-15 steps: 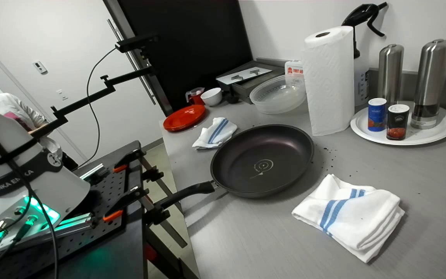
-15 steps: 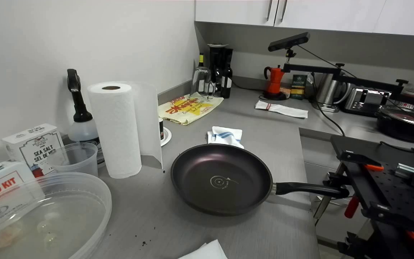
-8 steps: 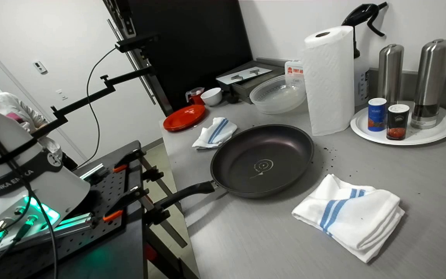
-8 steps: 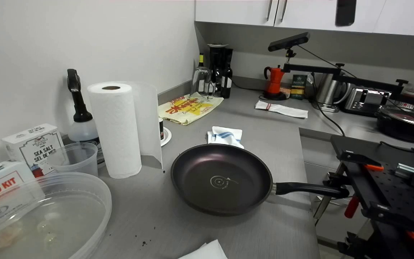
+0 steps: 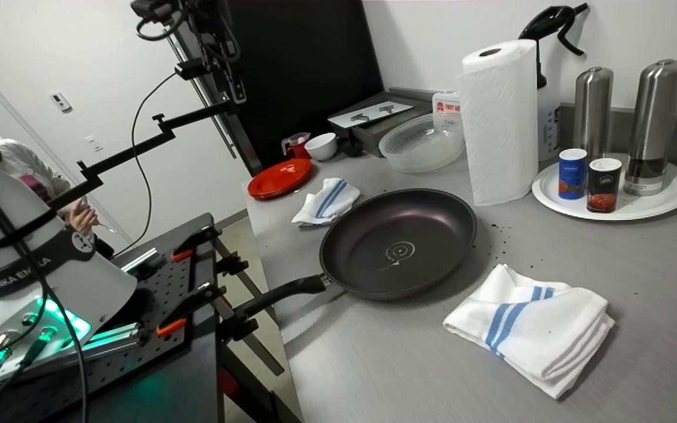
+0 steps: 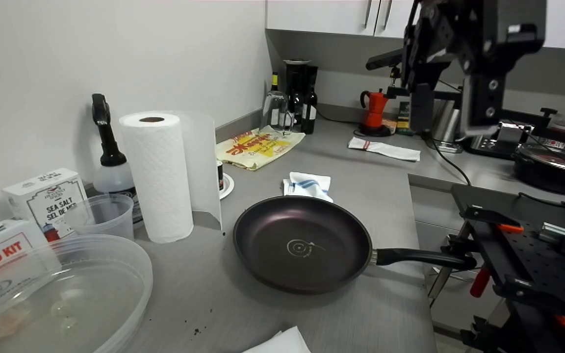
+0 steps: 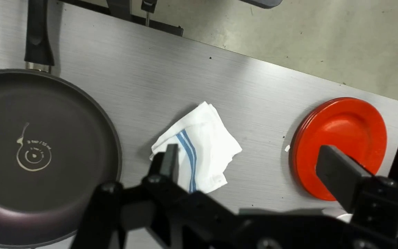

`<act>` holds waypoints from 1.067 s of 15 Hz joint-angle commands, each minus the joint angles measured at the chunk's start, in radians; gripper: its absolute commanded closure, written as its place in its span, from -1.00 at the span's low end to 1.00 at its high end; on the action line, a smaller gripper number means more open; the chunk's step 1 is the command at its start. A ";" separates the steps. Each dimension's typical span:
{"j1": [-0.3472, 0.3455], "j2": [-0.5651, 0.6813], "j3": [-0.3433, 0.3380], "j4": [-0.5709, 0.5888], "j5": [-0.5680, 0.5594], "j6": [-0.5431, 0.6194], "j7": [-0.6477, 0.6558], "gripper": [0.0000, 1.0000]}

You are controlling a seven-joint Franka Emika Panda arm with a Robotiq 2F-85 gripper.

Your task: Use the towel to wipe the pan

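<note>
The black pan (image 5: 397, 252) lies on the grey counter in both exterior views (image 6: 307, 245), and at the left of the wrist view (image 7: 47, 186). A small folded white towel with blue stripes (image 5: 327, 202) lies between the pan and the red plates. It shows whole in the wrist view (image 7: 209, 145), partly behind one finger; only its white corner (image 6: 285, 343) shows in an exterior view. A larger folded striped towel (image 5: 526, 329) lies on the pan's opposite side (image 6: 308, 185). My gripper (image 7: 249, 148) is open and empty, high above the counter (image 6: 449, 110).
Stacked red plates (image 7: 344, 138) lie beyond the small towel, with a white bowl (image 5: 321, 146) near them. A paper towel roll (image 5: 500, 123), a clear plastic tub (image 5: 424, 144) and a white plate with shakers (image 5: 673, 194) stand along the wall. The pan's handle (image 6: 420, 257) overhangs the counter edge.
My gripper and wrist have come down into both exterior views from the top. The pan and both towels have not moved. A person in the background has shifted slightly.
</note>
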State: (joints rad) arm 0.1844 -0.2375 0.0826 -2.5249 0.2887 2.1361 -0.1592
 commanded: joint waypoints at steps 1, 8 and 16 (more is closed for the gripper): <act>0.011 0.129 0.033 0.016 0.005 0.141 -0.013 -1.00; 0.020 0.367 0.099 0.058 -0.030 0.404 0.012 -1.00; 0.052 0.626 0.096 0.175 -0.218 0.636 0.122 -1.00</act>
State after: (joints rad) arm 0.2117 0.2929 0.1987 -2.4111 0.1534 2.7035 -0.1003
